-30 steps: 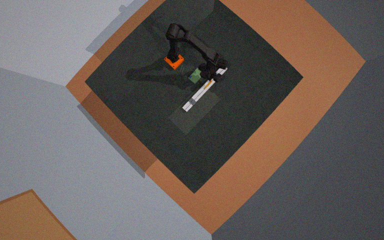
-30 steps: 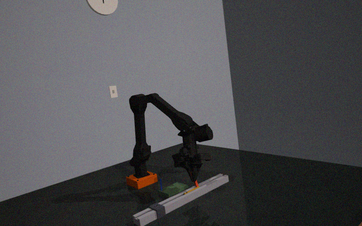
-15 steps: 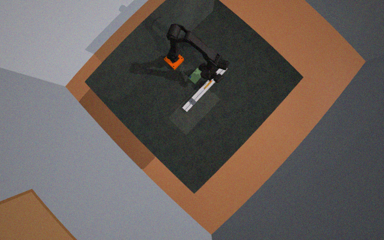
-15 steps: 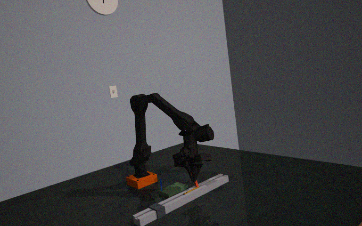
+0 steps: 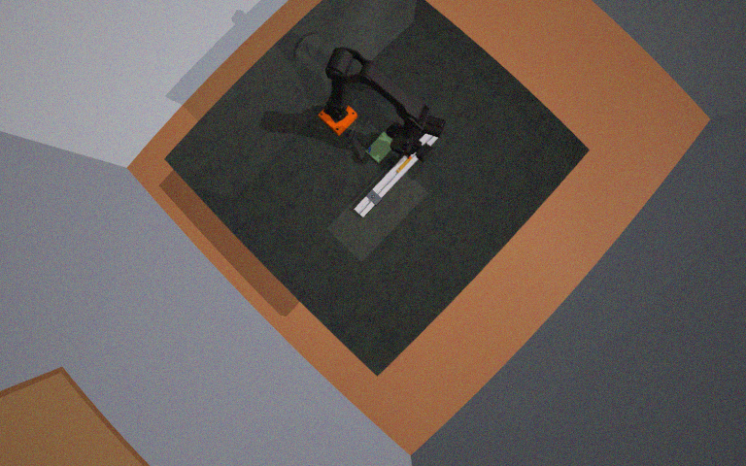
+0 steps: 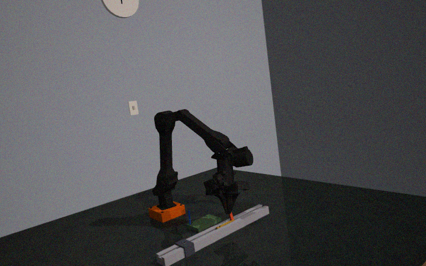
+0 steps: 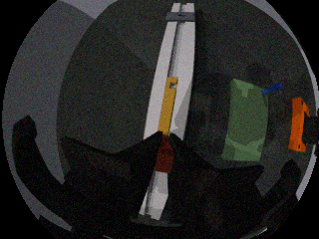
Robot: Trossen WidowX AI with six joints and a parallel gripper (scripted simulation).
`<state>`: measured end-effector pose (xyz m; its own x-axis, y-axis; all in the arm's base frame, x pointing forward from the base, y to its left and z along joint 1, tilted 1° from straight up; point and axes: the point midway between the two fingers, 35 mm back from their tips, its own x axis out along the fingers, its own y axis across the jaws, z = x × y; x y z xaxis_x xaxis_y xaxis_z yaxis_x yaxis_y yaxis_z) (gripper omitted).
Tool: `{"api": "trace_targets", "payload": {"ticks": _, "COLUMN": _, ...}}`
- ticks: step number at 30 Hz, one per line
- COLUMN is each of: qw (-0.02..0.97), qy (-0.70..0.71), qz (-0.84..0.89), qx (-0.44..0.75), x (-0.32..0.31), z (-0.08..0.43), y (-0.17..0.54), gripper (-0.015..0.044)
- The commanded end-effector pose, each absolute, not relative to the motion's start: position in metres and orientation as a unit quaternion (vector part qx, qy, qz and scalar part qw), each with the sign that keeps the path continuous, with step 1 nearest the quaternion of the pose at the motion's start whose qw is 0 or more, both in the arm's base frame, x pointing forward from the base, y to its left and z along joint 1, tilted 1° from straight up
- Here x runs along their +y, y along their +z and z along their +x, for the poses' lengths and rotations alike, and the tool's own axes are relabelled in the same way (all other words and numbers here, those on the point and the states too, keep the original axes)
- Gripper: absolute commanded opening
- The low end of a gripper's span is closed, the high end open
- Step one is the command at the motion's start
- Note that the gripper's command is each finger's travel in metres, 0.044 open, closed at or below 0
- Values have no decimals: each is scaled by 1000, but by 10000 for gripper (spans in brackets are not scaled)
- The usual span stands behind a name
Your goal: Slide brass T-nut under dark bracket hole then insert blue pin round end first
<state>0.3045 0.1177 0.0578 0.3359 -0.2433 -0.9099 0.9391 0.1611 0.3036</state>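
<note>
My gripper (image 6: 229, 213) (image 7: 165, 135) is shut on the orange handle (image 6: 231, 216) (image 7: 164, 155) of the T-nut. The brass nut (image 5: 404, 164) (image 6: 224, 224) (image 7: 167, 106) reaches from the handle toward the bracket, along the slot of the aluminum rail (image 5: 386, 183) (image 6: 208, 234) (image 7: 185, 65). Whether it lies under the slot's lips or on top, I cannot tell. The dark bracket (image 5: 372, 197) (image 6: 188, 249) (image 7: 172, 17) sits across the rail near its far end in the wrist view. The blue pin (image 6: 189, 217) (image 7: 272, 89) stands at the edge of the green tray (image 5: 379, 148) (image 6: 199, 226) (image 7: 246, 124).
The orange arm base (image 5: 339, 123) (image 6: 167, 213) (image 7: 297, 124) is behind the tray. The tray lies close beside the rail, on the arm base's side. A lighter patch (image 5: 359, 236) shows on the dark mat (image 5: 423, 277) beside the rail, on the side away from the base.
</note>
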Motion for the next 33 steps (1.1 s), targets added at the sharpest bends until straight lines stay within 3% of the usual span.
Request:
{"api": "trace_targets", "payload": {"ticks": 1, "qw": 666, "qy": -444, "qz": 469, "qx": 374, "x": 119, "z": 305, "y": 58, "gripper": -150}}
{"api": "trace_targets", "payload": {"ticks": 33, "qw": 656, "qy": -462, "qz": 450, "qx": 392, "x": 119, "z": 309, "y": 58, "gripper": -150}}
